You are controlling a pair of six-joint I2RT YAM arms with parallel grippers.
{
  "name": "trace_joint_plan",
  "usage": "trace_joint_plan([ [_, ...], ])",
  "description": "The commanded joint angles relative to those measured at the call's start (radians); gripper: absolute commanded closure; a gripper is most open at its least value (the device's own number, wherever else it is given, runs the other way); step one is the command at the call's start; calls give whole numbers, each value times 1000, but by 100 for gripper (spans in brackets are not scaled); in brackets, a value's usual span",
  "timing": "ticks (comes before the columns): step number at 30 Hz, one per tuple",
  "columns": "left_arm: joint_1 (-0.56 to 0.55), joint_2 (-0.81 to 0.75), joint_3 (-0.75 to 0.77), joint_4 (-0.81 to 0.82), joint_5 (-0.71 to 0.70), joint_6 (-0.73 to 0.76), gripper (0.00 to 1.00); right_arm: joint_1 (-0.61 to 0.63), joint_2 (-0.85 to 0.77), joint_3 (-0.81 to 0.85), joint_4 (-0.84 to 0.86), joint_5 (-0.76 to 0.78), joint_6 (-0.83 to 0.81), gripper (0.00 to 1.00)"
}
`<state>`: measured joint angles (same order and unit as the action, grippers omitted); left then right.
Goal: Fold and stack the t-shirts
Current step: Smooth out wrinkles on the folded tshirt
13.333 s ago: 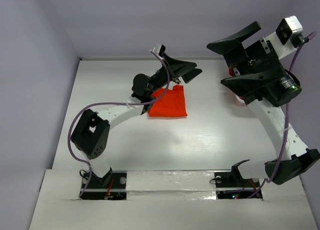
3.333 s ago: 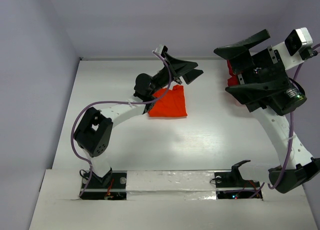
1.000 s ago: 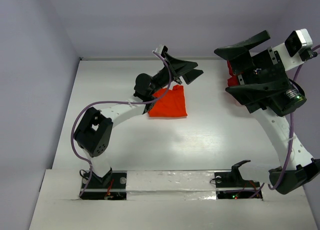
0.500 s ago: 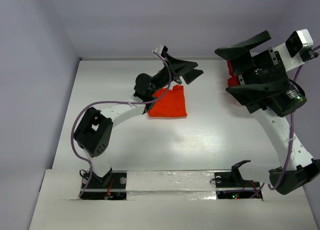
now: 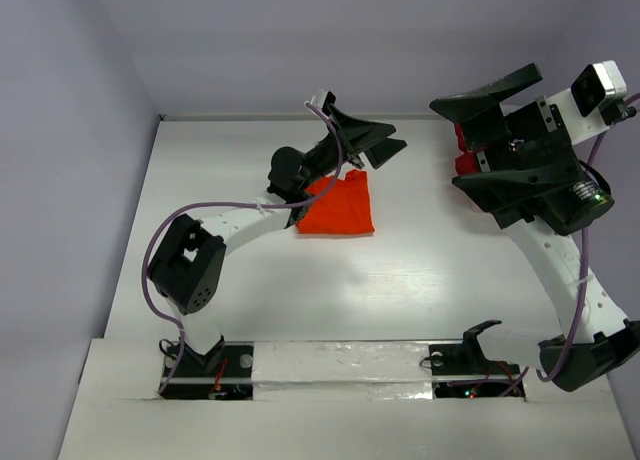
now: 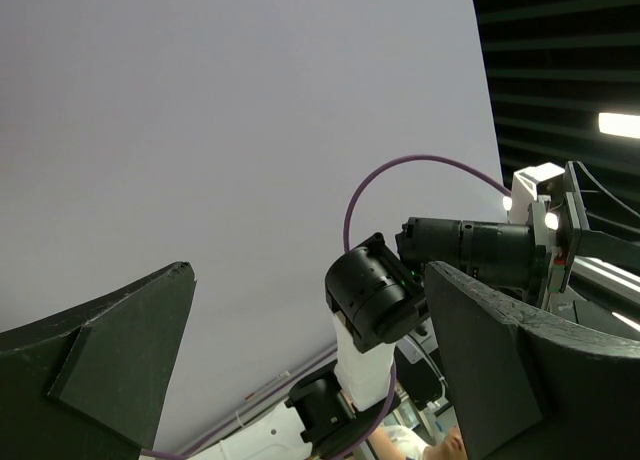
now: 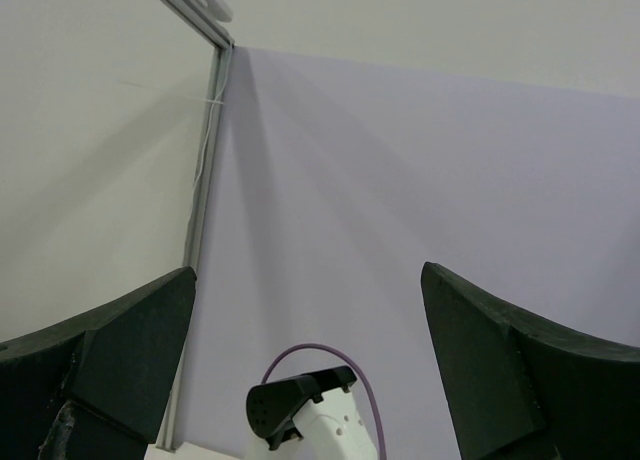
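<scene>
Jaws gaped wide, nothing held.
L gripper [image 5: 396,137] hung by folded orange-red tee [image 5: 338,208]; R gripper [image 5: 445,143] half-hid crimson tee [image 5: 462,163].

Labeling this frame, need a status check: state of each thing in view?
orange-red t-shirt: folded, flat on the table, not held
dark red cloth: mostly hidden behind the right gripper, fold unclear
left gripper: open, empty
right gripper: open, empty
</scene>
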<state>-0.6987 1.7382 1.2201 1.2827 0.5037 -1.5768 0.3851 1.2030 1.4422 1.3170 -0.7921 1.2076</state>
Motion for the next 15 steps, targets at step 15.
trace_joint_plan([
  [15, -2, -5, 38, 464, 10, -3, 1, -8, -22, 1, 22, 19, -13, 0],
])
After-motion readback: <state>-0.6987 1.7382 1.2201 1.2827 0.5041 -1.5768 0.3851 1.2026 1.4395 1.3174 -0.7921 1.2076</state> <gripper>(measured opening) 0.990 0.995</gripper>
